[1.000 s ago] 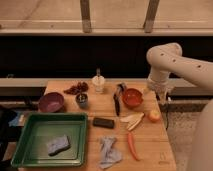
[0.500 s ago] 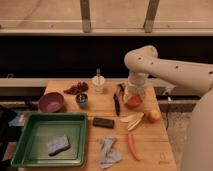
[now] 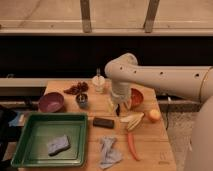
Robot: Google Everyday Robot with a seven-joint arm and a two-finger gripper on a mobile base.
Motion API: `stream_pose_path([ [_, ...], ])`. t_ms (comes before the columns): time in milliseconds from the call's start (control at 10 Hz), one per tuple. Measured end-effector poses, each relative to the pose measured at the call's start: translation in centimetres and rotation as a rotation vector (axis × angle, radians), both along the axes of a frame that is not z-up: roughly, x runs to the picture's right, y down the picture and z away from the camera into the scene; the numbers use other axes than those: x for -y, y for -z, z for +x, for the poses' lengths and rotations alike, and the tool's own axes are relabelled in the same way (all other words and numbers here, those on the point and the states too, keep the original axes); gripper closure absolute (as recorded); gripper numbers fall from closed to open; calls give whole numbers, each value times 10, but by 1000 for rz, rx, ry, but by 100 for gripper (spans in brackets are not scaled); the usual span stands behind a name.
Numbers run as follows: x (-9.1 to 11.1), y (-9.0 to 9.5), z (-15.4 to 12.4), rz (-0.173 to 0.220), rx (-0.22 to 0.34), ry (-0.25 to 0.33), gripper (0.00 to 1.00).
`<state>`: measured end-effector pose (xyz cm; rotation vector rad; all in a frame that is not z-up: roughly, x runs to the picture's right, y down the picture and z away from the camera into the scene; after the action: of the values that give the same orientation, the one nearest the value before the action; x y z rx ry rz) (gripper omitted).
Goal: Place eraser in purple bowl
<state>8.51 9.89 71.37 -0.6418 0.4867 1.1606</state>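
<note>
Just beyond eraser far edge, gripper.

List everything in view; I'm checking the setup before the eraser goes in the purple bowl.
purple bowl: one, dull purple, table's rear left
small cup: one, dark, right of purple bowl
reddish pile: one, red-brown, behind cup
bottle: one, white, rear middle
orange-red bowl: one, orange-red, rear right
eraser: one, black, table's middle
pale item: one, yellowish, right of eraser
tray: one, green, front left
sponge: one, grey-blue, in tray
cloth: one, grey-blue, front middle
carrot: one, orange, right of cloth
fruit: one, yellow-orange, right edge
arm: one, cream, reaching from right
gripper: one, pale, open, hanging between cup and orange-red bowl, behind eraser
</note>
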Motion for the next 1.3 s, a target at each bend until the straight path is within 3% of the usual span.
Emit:
stream_pose_path([
  [300, -3, -2, -1, -5, 1, 5, 35],
  [600, -14, -31, -35, -2, 52, 82, 35],
  [900, -31, -72, -81, -31, 134, 164, 35],
  [1300, -49, -95, -77, -90, 186, 209, 35],
])
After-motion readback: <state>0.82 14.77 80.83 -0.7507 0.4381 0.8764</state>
